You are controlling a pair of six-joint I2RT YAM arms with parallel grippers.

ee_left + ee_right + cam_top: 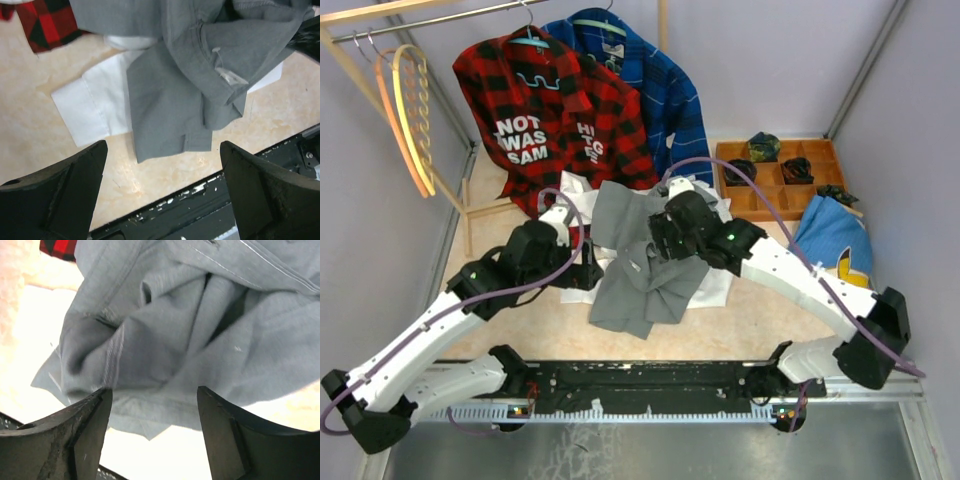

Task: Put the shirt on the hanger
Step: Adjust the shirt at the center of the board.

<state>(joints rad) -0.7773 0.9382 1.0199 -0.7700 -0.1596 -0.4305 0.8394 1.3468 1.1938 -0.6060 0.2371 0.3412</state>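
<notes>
The grey shirt (638,272) lies crumpled in the middle of the table, partly on top of a white shirt (716,287). The pale yellow-tan hanger (417,95) hangs from the rail at the far left, away from both arms. My left gripper (588,272) is open and empty at the shirt's left edge; in the left wrist view it (162,192) hovers over bare table below the shirt's hem (170,95). My right gripper (663,236) is open above the shirt's upper part; in the right wrist view it (155,407) is close over folds of the grey cloth (190,330), not closed on it.
A darker orange hanger (390,115) hangs beside the pale one. A red-black plaid shirt (555,125) and a blue shirt (655,85) hang on teal hangers at the back. A wooden compartment tray (772,203) and a blue cloth (830,235) are at the right.
</notes>
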